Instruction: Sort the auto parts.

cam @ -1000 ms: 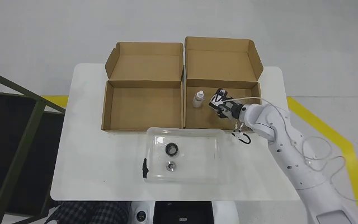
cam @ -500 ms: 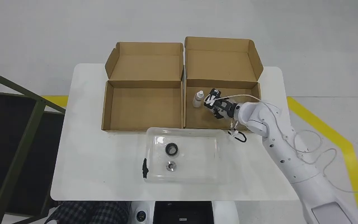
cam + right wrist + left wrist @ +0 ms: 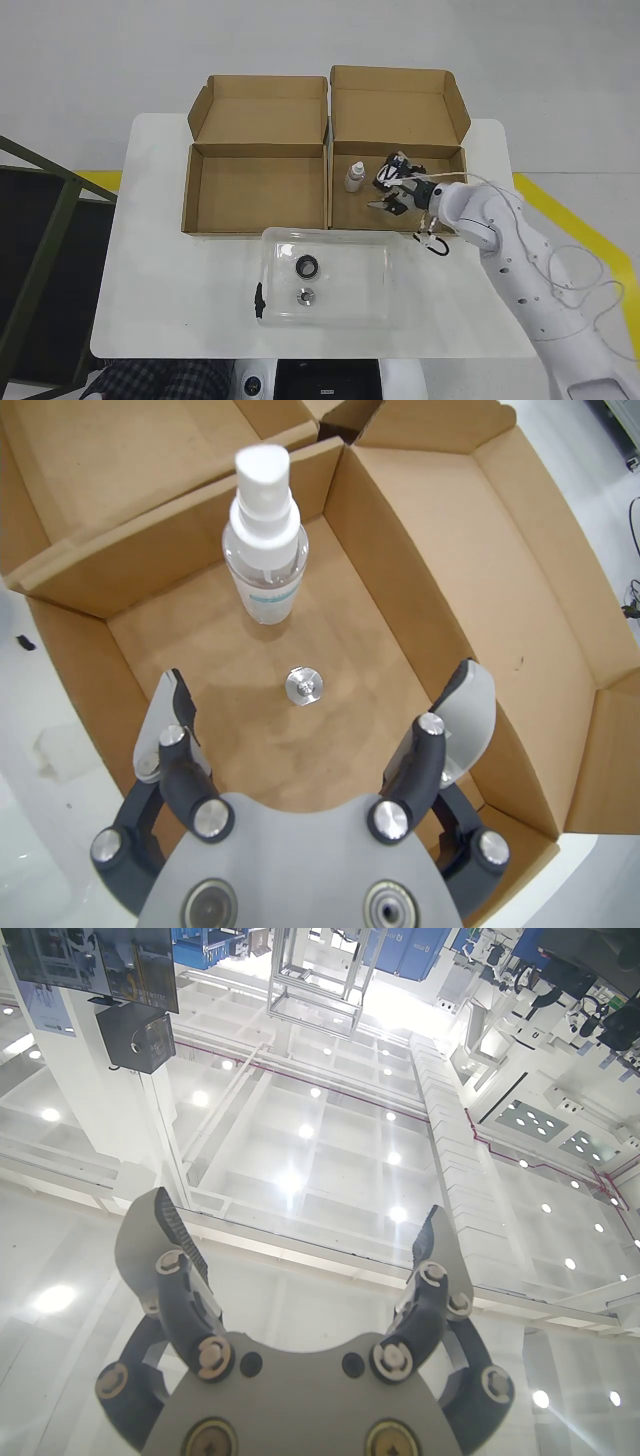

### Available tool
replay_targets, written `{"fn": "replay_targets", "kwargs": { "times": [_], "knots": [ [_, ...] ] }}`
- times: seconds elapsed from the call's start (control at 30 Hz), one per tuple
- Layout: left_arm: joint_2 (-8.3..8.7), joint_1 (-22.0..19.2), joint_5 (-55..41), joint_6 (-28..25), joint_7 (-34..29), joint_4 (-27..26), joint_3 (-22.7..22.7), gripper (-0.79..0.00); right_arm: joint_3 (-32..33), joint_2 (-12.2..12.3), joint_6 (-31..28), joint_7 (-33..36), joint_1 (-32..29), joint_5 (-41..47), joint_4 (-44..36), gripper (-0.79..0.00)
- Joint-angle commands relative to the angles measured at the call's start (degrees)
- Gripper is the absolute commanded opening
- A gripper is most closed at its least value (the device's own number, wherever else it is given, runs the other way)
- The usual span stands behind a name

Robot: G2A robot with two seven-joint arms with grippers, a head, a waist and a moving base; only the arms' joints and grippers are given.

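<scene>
White tabletop point(image 3: 150, 260) bears the right cardboard box point(image 3: 345, 207), where a small round silvery part point(image 3: 305, 686) with a raised centre lies flat near a spray bottle point(image 3: 265, 565), below the wide-spread right gripper point(image 3: 320, 676).

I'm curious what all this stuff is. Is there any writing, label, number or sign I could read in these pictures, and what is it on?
Nothing can be read with confidence.
Spray bottle: teal label with print, too small to read.
Blue panels overhead: white lettering, too blurred to read.
Wall poster: print too small to read.
Cardboard boxes and metal part: no print visible.
</scene>
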Motion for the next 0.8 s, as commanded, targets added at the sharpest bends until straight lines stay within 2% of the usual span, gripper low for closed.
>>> {"fn": "replay_targets", "kwargs": {
  "times": [0.0, 0.4, 0.77],
  "knots": [
    [0.0, 0.0, 0.0, 0.0, 0.0, 0.0, 0.0, 0.0, 1.6, 0.4, -0.6, 0.3, -1.5, 1.2, -2.5, 0.0],
    [0.0, 0.0, 0.0, 0.0, 0.0, 0.0, 0.0, 0.0, 8.3, 2.2, -3.8, 1.1, -10.9, 2.1, -18.5, 0.0],
    [0.0, 0.0, 0.0, 0.0, 0.0, 0.0, 0.0, 0.0, 7.4, 3.1, -7.0, -0.5, -18.8, -1.3, -28.6, 0.0]
  ]
}}
